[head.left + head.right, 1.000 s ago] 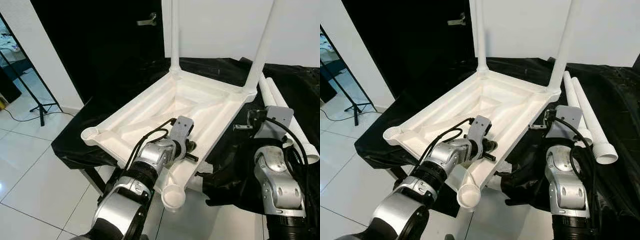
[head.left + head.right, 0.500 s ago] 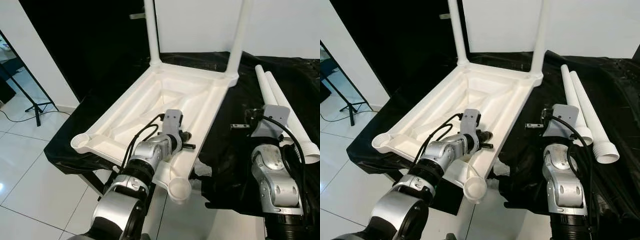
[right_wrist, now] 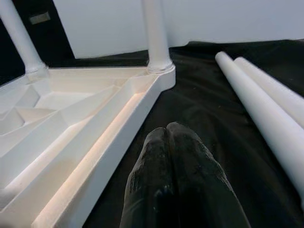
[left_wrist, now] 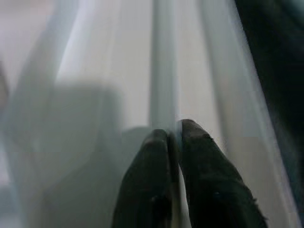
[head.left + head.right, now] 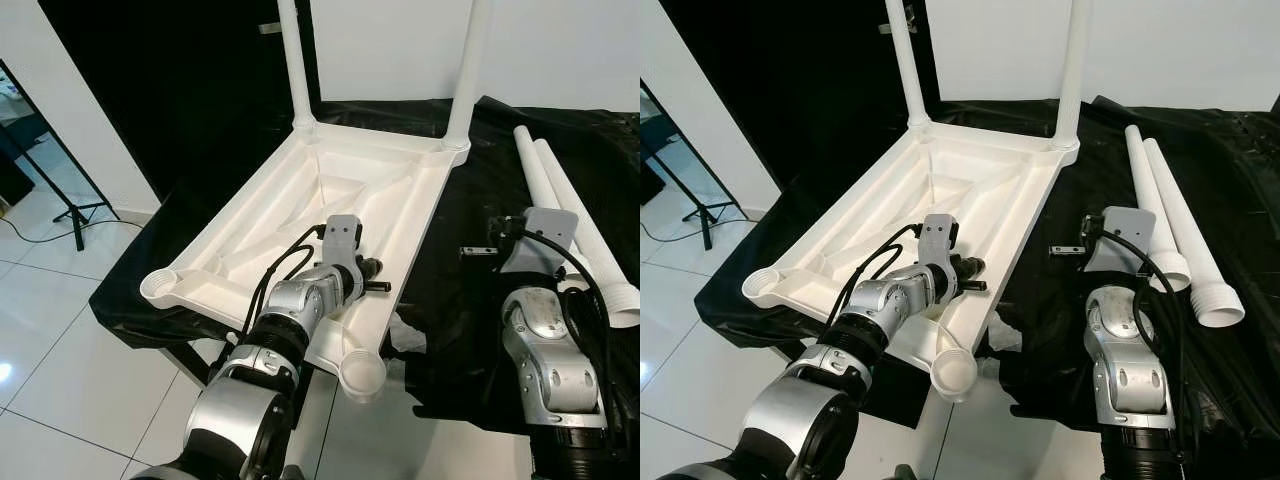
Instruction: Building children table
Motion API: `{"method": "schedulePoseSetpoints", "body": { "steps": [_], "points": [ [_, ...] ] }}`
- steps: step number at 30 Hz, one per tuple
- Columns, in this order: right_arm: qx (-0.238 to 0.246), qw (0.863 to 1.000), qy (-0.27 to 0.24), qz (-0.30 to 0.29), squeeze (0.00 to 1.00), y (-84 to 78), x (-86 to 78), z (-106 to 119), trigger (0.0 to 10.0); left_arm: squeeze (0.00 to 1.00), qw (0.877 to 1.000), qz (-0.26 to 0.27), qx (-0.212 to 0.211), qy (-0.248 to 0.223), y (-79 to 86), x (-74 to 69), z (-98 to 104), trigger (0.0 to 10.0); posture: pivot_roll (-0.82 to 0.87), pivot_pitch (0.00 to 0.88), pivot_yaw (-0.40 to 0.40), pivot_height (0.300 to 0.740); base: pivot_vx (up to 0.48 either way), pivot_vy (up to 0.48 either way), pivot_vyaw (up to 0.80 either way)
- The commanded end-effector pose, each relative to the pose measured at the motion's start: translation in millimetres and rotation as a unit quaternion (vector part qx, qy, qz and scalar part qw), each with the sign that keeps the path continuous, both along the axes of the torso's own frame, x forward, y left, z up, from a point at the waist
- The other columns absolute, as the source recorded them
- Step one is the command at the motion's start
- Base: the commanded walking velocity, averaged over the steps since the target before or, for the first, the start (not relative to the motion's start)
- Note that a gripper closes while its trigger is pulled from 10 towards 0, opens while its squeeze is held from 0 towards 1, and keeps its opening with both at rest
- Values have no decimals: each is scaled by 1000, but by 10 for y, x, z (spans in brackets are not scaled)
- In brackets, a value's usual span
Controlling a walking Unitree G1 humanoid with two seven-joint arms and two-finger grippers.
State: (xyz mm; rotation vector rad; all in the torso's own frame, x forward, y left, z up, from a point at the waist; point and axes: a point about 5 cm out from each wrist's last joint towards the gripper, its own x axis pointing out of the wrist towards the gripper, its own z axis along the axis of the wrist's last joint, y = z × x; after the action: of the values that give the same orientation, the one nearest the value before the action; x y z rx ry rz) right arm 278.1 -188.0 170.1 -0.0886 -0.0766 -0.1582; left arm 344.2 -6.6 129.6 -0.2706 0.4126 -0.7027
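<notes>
The white children's tabletop [image 5: 300, 215] lies upside down on a black-draped surface. Two white legs [image 5: 295, 60] [image 5: 465, 70] stand upright in its far corners. The near corner sockets [image 5: 160, 288] [image 5: 362, 372] are empty. Two loose white legs [image 5: 560, 200] lie on the cloth to the right. My left gripper [image 5: 378, 280] is at the tabletop's near right side, its fingers [image 4: 190, 137] shut on a thin white rib. My right gripper [image 3: 166, 130] is shut on nothing and hovers over the black cloth, between the tabletop's right edge and the loose legs.
The black cloth [image 5: 470, 230] ends at the front edge, with white tiled floor [image 5: 60, 350] below and to the left. A light stand [image 5: 75, 215] is on the floor at far left. A black door [image 5: 180, 80] and a white wall are behind. A crumpled white scrap [image 5: 405, 335] lies by the near socket.
The tabletop has turned on the cloth: its far end swung left, away from the loose legs, with my left gripper still on its rib. The head view shifted too. The right arm barely moved.
</notes>
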Motion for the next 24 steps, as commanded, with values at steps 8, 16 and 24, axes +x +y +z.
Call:
{"method": "schedulePoseSetpoints", "body": {
  "steps": [8,16,24],
  "points": [
    [4,1000,15,3,0,34,-23,-58,10000,0,946,-234,-223,-38,-639,-509,315,10000,76,0,61,740,0,0,0],
    [6,1000,16,3,0,44,-20,-59,10000,0,901,-336,-265,-74,-381,-624,399,10000,74,0,62,740,0,0,0],
    [6,1000,19,-2,0,16,-33,-69,10000,0,873,-448,-178,-77,217,-830,95,10000,79,0,58,740,0,0,0]
  ]
}}
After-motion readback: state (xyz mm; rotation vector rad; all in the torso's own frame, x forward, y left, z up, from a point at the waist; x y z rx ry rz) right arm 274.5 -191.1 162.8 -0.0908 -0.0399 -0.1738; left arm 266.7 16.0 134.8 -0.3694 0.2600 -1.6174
